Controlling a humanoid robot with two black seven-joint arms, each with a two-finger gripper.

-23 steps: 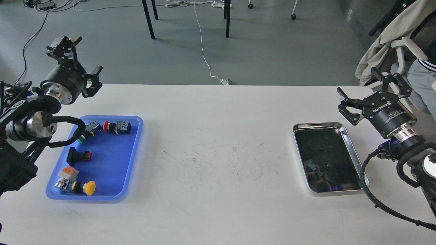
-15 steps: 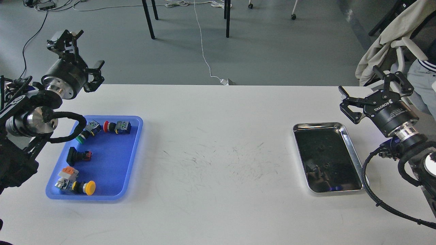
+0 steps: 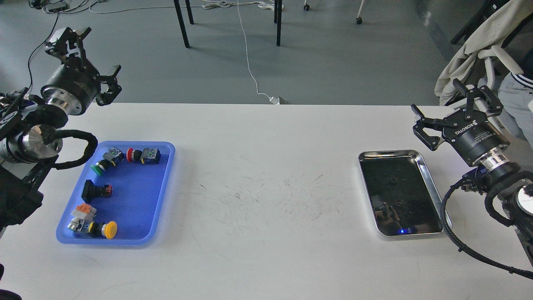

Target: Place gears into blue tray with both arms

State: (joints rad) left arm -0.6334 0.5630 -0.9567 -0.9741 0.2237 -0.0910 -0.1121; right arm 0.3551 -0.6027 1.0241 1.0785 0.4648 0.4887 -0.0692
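The blue tray (image 3: 137, 200) lies on the white table at the left and holds several coloured-cap push-button switches. The steel tray (image 3: 433, 185) at the right is empty. My left gripper (image 3: 99, 53) is raised beyond the table's far left corner, behind the blue tray, open and empty. My right gripper (image 3: 435, 95), marked ROBOTIQ, hovers just behind the steel tray's far right corner, open with nothing between its fingers.
Switches in the blue tray include a yellow-capped one (image 3: 109, 229), a green one (image 3: 99, 168) and a red one (image 3: 130, 155). A chair draped with beige cloth (image 3: 470, 50) stands at the back right. Table legs and cables are on the floor beyond the far edge.
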